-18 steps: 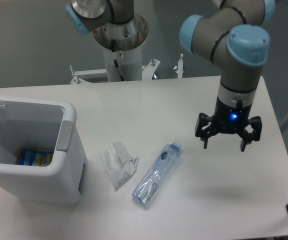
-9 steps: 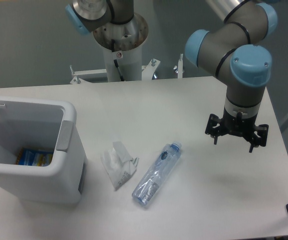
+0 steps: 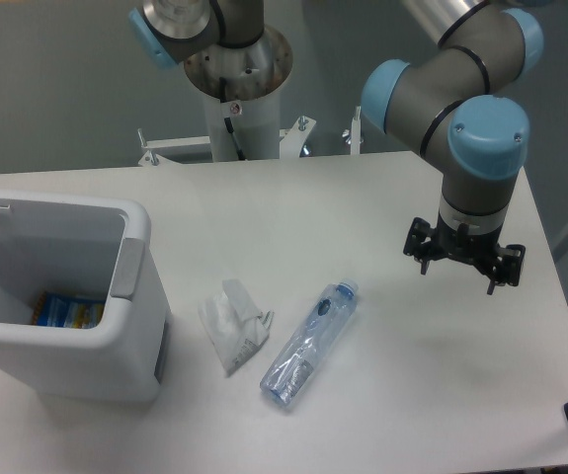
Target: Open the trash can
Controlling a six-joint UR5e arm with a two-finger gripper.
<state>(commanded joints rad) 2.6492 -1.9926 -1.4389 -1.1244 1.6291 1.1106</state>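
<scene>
the trash can [image 3: 86,336] sits at the left edge of the surface [image 3: 363,207], its lid already swung up at the far left so the inside shows, with a blue and yellow packet at the bottom. the gripper [image 3: 464,269] hangs over the right side, well apart from it, fingers spread open and holding nothing. the can lies straight to the left of the fingers, beyond a plastic bottle [image 3: 308,346] and a crumpled wrapper [image 3: 232,324]. the opening looks done, so no reach seems needed.
</scene>
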